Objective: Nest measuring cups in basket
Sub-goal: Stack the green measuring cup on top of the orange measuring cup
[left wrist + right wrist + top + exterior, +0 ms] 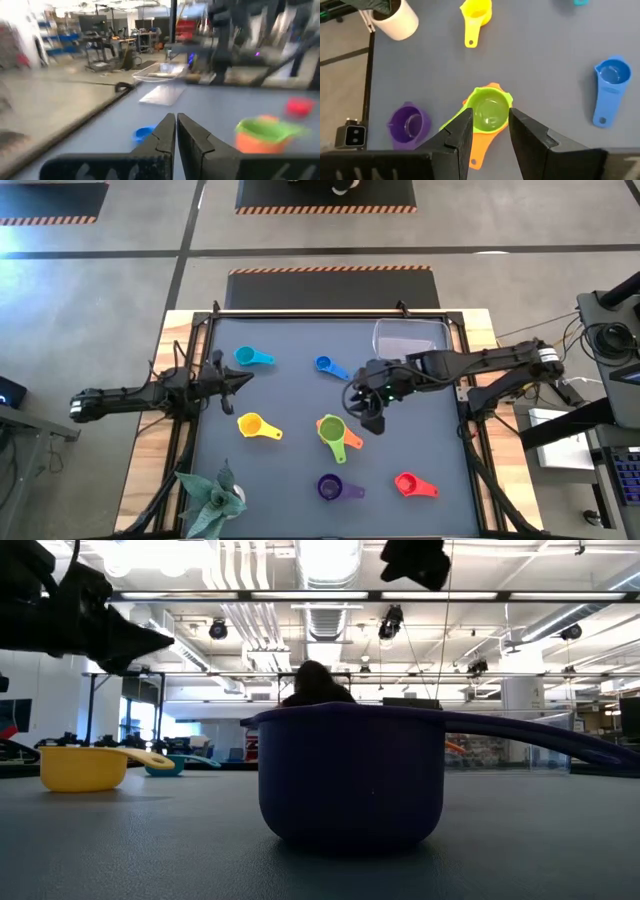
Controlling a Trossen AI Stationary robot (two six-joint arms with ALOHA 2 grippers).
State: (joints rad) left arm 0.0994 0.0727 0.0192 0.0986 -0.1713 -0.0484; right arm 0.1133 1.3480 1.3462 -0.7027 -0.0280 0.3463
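Green cup (331,427) sits nested in the orange cup (348,441) near the table's middle. Teal (246,357), blue (324,365), yellow (251,425), purple (329,486) and red (406,483) cups lie singly on the grey mat. The clear basket (410,340) stands at the far right. My right gripper (490,125) is open and hovers high above the mat, to the right of the green cup (490,110), touching nothing. My left gripper (176,122) is shut and held above the mat's left side (240,380).
A green paper-like plant in a white pot (212,498) stands at the near left corner. The purple cup (350,780) fills the low view's foreground. Bare mat lies between the cups. The table's wooden edges flank the mat.
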